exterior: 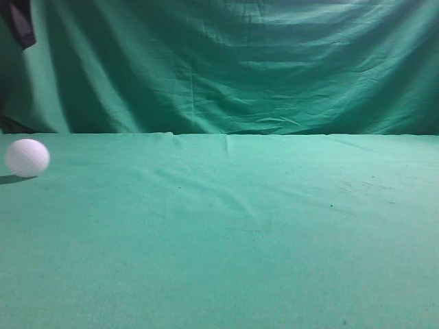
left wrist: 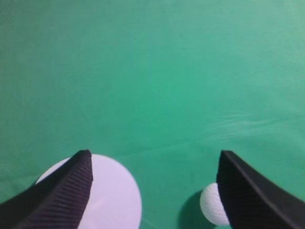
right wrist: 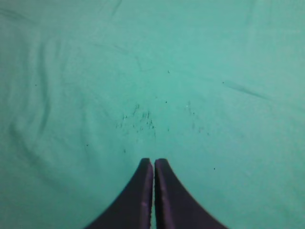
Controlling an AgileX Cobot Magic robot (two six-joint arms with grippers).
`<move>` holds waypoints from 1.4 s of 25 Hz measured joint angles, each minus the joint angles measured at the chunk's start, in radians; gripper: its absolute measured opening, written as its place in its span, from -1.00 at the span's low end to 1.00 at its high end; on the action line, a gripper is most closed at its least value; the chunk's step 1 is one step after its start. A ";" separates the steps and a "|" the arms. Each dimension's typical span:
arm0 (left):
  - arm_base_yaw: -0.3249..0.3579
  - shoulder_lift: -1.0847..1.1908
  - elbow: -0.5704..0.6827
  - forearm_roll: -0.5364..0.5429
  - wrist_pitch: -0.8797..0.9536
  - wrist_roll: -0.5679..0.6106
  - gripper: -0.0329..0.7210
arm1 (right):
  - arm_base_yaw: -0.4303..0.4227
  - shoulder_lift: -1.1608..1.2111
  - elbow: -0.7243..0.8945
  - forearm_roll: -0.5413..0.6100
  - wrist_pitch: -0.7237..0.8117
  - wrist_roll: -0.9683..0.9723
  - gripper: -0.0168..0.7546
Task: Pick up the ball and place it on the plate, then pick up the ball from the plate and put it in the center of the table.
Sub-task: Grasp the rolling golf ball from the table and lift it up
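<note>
The white dimpled ball rests on the green table at the far left of the exterior view. In the left wrist view the ball lies on the cloth, partly hidden behind my right finger. A flat white plate lies under my left finger, a short gap left of the ball. My left gripper is open and empty above both. My right gripper is shut and empty above bare cloth. Only part of my left gripper shows in the exterior view.
A darker green curtain hangs behind the table. A dark part of my left gripper hangs at the top left corner of the exterior view. Small dark specks mark the cloth ahead of the right gripper.
</note>
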 joint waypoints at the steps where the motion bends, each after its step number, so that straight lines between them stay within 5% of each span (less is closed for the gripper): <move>1: -0.014 -0.005 -0.014 -0.003 0.011 0.002 0.49 | 0.000 0.000 -0.007 0.000 0.013 -0.001 -0.96; 6: -0.078 -0.105 -0.030 -0.014 0.031 0.006 0.49 | 0.000 0.000 -0.028 0.000 0.091 -0.004 -0.96; 9: -0.088 -0.200 -0.032 -0.058 0.048 0.019 0.17 | 0.001 0.000 -0.028 -0.002 0.124 -0.004 -0.96; 13: -0.090 -0.321 -0.032 -0.138 0.113 0.079 -0.63 | 0.053 0.002 -0.028 -0.008 0.138 -0.004 -0.96; 15: -0.089 -0.375 -0.027 -0.165 0.130 0.096 -0.78 | 0.106 0.013 -0.028 -0.017 0.140 -0.002 -0.96; 26: -0.089 -0.744 0.263 -0.210 0.090 0.132 -0.75 | 0.341 0.239 -0.078 -0.212 0.098 0.202 -0.96; 32: -0.089 -0.973 0.443 -0.213 0.023 0.171 -0.75 | 0.376 0.444 -0.196 -0.220 0.074 0.230 -0.96; 35: -0.089 -1.053 0.516 -0.213 0.018 0.175 -0.75 | 0.378 0.548 -0.255 -0.220 0.066 0.231 -0.66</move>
